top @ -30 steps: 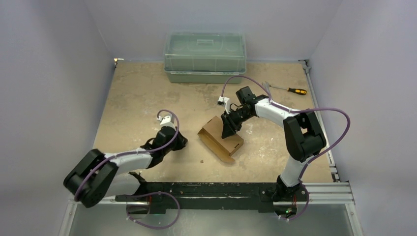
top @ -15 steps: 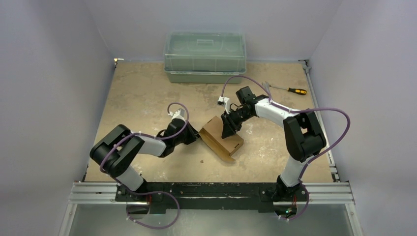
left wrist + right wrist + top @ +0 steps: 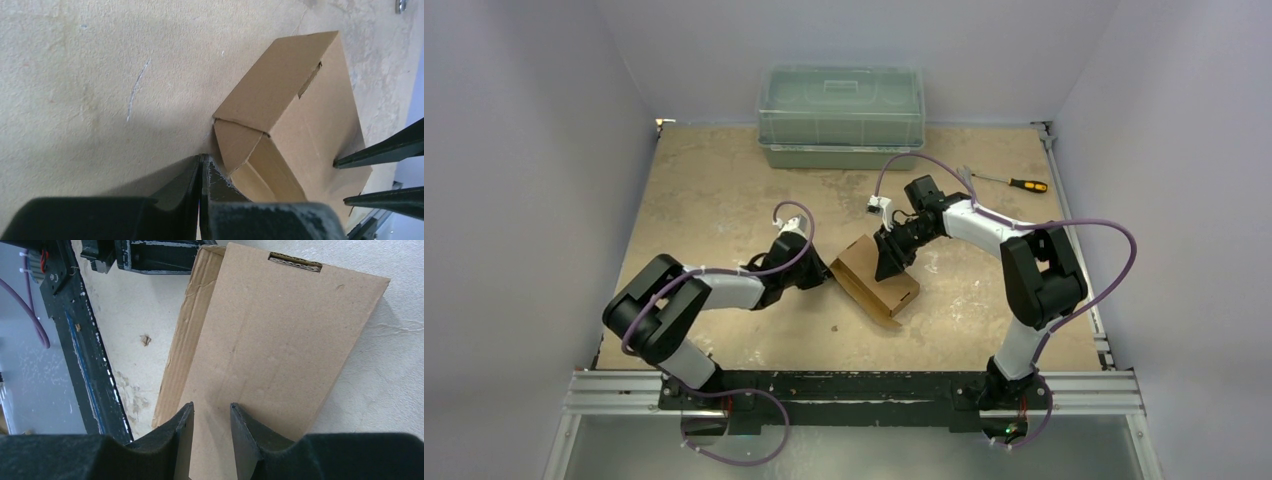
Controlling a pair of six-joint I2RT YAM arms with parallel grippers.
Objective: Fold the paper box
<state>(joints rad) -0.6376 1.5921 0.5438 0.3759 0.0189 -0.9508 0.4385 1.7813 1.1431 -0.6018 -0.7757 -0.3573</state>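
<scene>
1. Your box [image 3: 874, 275] lies askew near the middle of the table [image 3: 714, 190], a little right of centre, between the two arms. It is already raised into a low oblong carton, and one end looks unfinished.

2. Your right claw [image 3: 889, 265] comes down on the box's broad top face with its jaws partly apart. It pinches nothing: flat cardboard shows through the gap between the fingers [image 3: 182, 425]. The likely purpose is to pin the carton so that it cannot skid while its end is worked.

3. Your left claw [image 3: 201, 160] is closed tight and empty, its jaws pressed into one blunt point. That point sits low on the table just beside the box's left corner, next to the end flap [image 3: 237, 142]. Whether it touches the flap cannot be told. A shut claw suits poking or nudging, so the flap is probably to be pushed inward.

4. The box is plain brown cardboard, matte and lightly fibrous, with sharp creases along its edges. A narrow slot [image 3: 295, 261] is cut near one end of the top face. The side panel looks rippled in the right wrist view. The end flap sticks outward from the open side, whose tan inside shows.

5. The table is pale, scuffed and blotchy. A lidded, translucent green bin [image 3: 841, 115] stands at the far edge, and a screwdriver [image 3: 1014, 183] lies far right, both well apart from the work.
</scene>
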